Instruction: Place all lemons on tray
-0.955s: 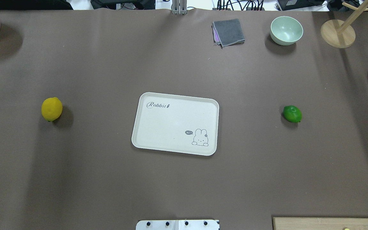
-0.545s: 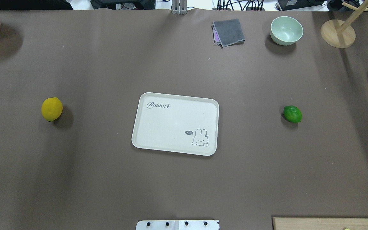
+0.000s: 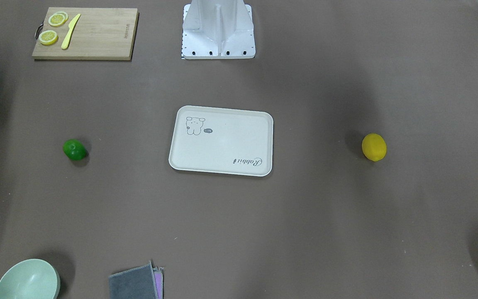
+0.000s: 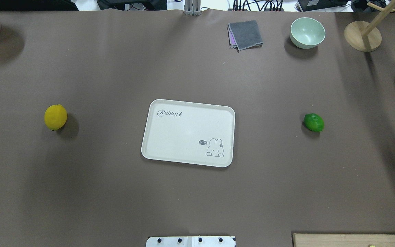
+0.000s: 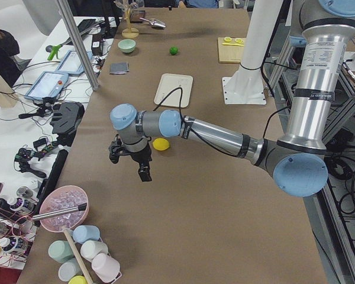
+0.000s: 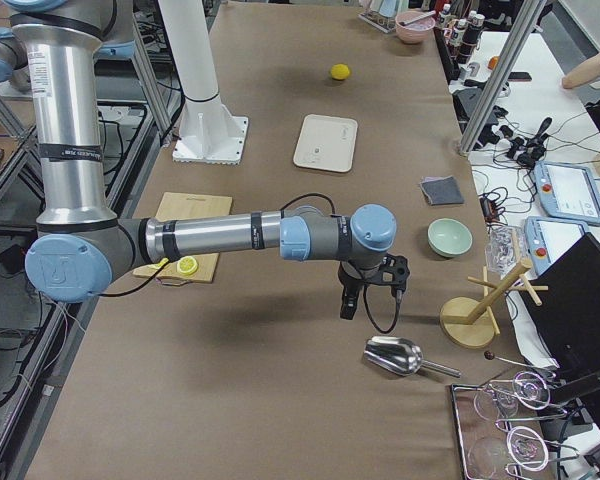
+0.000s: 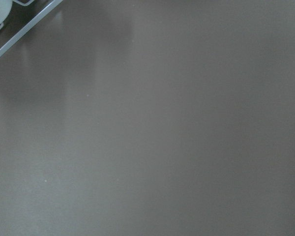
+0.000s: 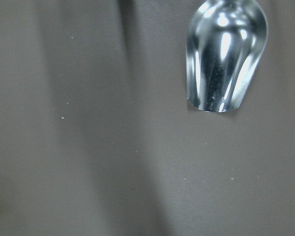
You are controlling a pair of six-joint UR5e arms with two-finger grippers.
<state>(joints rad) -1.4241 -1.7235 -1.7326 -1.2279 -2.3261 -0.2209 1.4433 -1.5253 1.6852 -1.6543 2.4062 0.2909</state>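
Nothing on the table (image 4: 115, 68) has shifted in the last second. The yellow lemon (image 4: 55, 117) lies well to the robot's left of the tray (image 4: 188, 133), and the green lemon (image 4: 313, 122) well to its right. The task looks unstarted. I cannot tell whether the left fingers (image 5: 145, 172) or right fingers (image 6: 346, 304) are apart or together.

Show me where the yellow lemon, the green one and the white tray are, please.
yellow lemon (image 4: 55, 117): overhead view, middle of its peel.
green lemon (image 4: 313, 122): overhead view, middle of its glossy top.
tray (image 4: 187, 132): overhead view, bare middle of its floor.
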